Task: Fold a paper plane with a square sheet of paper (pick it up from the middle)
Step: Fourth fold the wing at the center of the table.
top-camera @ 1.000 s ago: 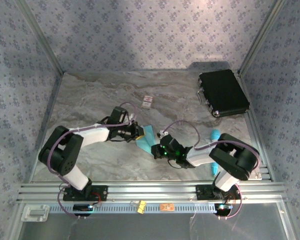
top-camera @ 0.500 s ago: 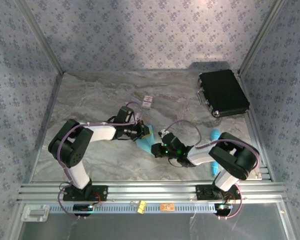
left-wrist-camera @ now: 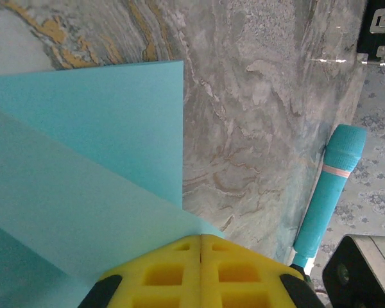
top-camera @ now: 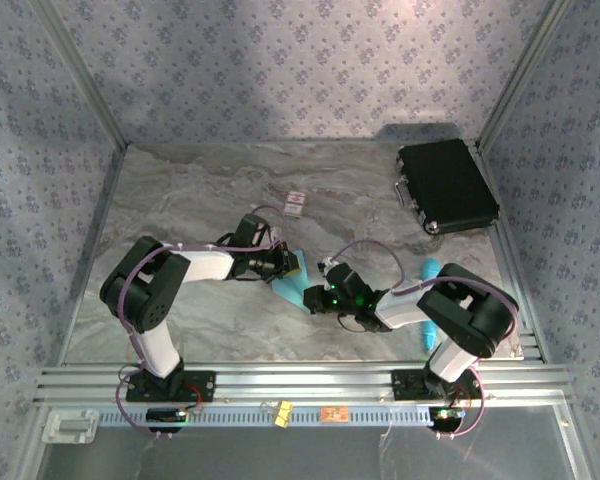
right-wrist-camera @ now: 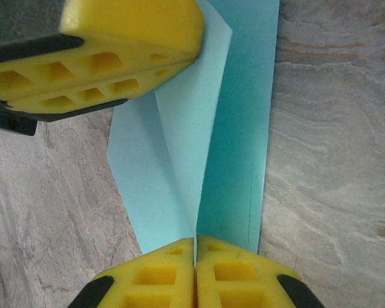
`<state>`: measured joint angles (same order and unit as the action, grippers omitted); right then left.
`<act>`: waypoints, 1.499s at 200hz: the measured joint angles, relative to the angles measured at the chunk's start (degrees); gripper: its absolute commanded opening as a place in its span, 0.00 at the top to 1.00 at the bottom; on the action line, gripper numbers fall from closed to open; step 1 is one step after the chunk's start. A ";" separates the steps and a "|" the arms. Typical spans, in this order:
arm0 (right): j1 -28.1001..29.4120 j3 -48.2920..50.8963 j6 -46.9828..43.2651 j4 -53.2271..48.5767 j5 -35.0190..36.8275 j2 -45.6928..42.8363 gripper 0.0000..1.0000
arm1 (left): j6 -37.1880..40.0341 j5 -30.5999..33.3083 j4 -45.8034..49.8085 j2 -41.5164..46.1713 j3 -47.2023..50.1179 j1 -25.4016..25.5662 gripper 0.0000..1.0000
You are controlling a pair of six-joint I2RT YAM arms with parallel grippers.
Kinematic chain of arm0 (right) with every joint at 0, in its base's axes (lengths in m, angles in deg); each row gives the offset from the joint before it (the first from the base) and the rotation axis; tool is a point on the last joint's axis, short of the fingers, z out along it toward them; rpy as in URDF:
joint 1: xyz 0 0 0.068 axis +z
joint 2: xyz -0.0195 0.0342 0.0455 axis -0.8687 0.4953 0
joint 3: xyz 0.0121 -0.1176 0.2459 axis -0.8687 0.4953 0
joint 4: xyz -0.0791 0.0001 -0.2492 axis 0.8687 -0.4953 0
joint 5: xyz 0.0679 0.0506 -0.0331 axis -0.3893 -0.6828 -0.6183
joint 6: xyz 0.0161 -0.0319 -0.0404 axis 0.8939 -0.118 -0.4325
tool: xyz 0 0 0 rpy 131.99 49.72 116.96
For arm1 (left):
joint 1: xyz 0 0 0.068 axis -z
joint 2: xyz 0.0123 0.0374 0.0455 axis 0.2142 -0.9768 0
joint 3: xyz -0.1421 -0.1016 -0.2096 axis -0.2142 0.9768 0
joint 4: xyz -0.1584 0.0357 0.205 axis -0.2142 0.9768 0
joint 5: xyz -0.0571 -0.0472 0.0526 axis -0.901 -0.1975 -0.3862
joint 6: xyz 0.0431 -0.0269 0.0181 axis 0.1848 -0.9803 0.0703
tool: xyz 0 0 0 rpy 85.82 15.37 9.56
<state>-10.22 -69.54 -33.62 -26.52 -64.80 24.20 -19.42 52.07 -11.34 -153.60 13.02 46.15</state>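
The square sheet of paper (top-camera: 292,287), light blue and partly folded, hangs between my two grippers just above the marble table (top-camera: 200,190). My left gripper (top-camera: 287,263) is shut, empty, against its far part. In the left wrist view the yellow jaws (left-wrist-camera: 201,239) meet with the sheet (left-wrist-camera: 83,160) passing beneath their tips. My right gripper (top-camera: 314,298) is shut on the near end. In the right wrist view its jaws (right-wrist-camera: 196,244) pinch a crease of the paper (right-wrist-camera: 234,128), two flaps fanning away, and the left gripper's yellow fingers (right-wrist-camera: 115,45) press on the folded flap from outside.
A black case (top-camera: 446,186) lies at the back right. A small white card (top-camera: 296,203) lies behind the grippers. A slim cyan stick (top-camera: 430,270) lies by the right arm, seen also as a cyan stick (left-wrist-camera: 327,186) in the left wrist view. Patterned walls enclose the table.
My left arm has swung in to the right, bringing its gripper closer to the right gripper. The paper between them looks narrower. The right arm has barely moved.
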 measured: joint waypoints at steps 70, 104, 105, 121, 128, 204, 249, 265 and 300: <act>-1.75 -0.68 3.30 0.44 -3.48 1.14 0.94 | 1.03 0.66 0.39 0.92 0.00 0.00 0.91; -2.47 -0.83 4.33 0.61 -5.01 1.49 0.95 | 1.16 0.66 -0.15 2.40 0.85 0.00 0.92; -2.49 -0.85 4.44 0.63 -5.05 1.51 0.95 | 1.14 0.63 -0.17 2.40 0.85 0.00 0.92; -2.69 -1.03 4.87 0.66 -5.55 1.79 0.95 | 1.16 0.61 -0.39 2.40 1.07 0.02 0.92; -2.75 -1.05 5.07 0.70 -5.73 1.84 0.95 | 1.16 0.63 -0.44 2.38 1.07 0.09 0.92; -2.75 -0.85 6.73 1.40 -5.35 1.97 0.95 | 1.16 0.20 -1.36 1.01 1.07 1.11 0.88; -2.12 -0.13 7.43 2.38 -3.74 1.66 0.95 | 1.55 0.96 -1.53 1.68 1.53 1.11 0.86; -1.84 -0.09 7.48 2.56 -3.13 1.66 0.95 | 1.62 1.79 -1.25 2.73 1.79 1.11 0.89; -1.55 0.07 7.89 2.93 -2.51 1.68 0.95 | 1.57 1.90 -1.38 3.02 1.81 1.11 0.93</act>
<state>-11.78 -69.47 -25.73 -23.59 -67.31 25.88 -17.85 53.97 -12.72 -150.59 14.84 47.26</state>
